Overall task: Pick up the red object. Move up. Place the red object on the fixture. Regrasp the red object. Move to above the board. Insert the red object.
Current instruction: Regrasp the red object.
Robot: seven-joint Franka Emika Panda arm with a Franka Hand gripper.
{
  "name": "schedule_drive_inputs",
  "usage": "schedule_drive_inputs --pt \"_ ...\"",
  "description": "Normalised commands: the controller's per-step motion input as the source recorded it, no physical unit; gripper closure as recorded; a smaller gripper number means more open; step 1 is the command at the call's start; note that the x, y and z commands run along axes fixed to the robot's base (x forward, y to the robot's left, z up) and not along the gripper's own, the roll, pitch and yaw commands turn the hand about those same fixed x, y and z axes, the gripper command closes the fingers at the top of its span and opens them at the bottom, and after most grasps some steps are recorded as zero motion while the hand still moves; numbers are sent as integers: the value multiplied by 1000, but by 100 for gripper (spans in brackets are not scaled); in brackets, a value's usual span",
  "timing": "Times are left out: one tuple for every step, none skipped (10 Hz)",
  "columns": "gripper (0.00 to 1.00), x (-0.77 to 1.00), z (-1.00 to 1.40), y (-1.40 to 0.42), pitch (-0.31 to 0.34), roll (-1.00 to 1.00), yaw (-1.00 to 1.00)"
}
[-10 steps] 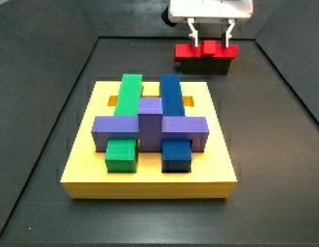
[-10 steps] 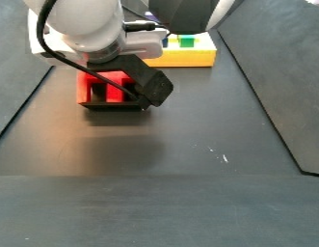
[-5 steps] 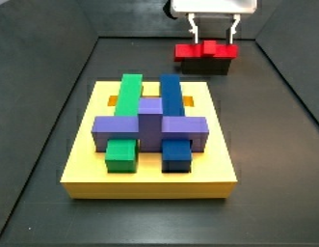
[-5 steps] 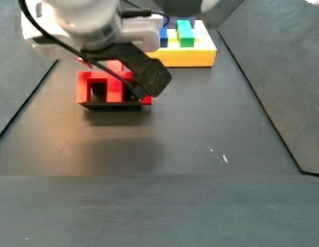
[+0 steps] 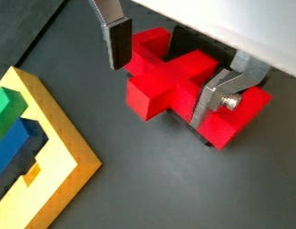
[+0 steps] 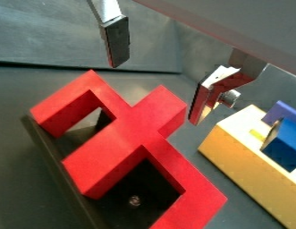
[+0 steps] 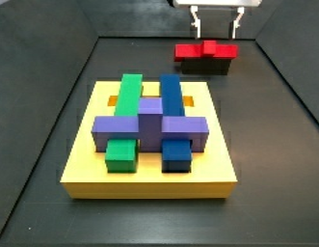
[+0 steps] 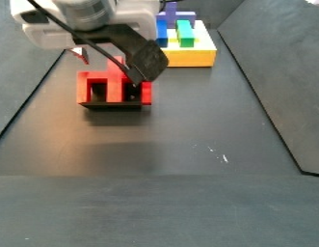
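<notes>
The red object (image 7: pixel 207 48), a red cross-shaped block, rests on the dark fixture (image 7: pixel 208 66) at the far end of the floor; both also show in a side view, the red object (image 8: pixel 113 88) on the fixture (image 8: pixel 118 106). The gripper (image 7: pixel 216 20) hangs open and empty just above it, apart from it. In both wrist views the silver fingers (image 5: pixel 118 41) (image 6: pixel 115 42) stand wide on either side of and above the red object (image 5: pixel 172 82) (image 6: pixel 116 136). The gripper (image 5: pixel 165 70) (image 6: pixel 164 68) (image 8: pixel 108 66) holds nothing.
The yellow board (image 7: pixel 85 170) (image 8: pixel 190 56) lies near the front, carrying green, blue and purple blocks (image 7: pixel 151 123). It shows in the wrist views (image 5: pixel 57 170) (image 6: pixel 246 170) and far behind the arm. Grey walls bound the dark floor.
The gripper has risen straight up off the red object, its fingers now clear above it. The red object stays on the fixture.
</notes>
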Motion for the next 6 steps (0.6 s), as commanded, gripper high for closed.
schedule_drive_inputs --pt "0 0 174 0 0 666 0" --pt "0 -66 200 0 0 683 0" --pt "0 -83 189 -11 0 723 0" --pt "0 -120 154 -6 0 817 -40" --pt "0 -97 106 -40 0 820 -43" --pt "0 -69 100 -114 0 826 -9"
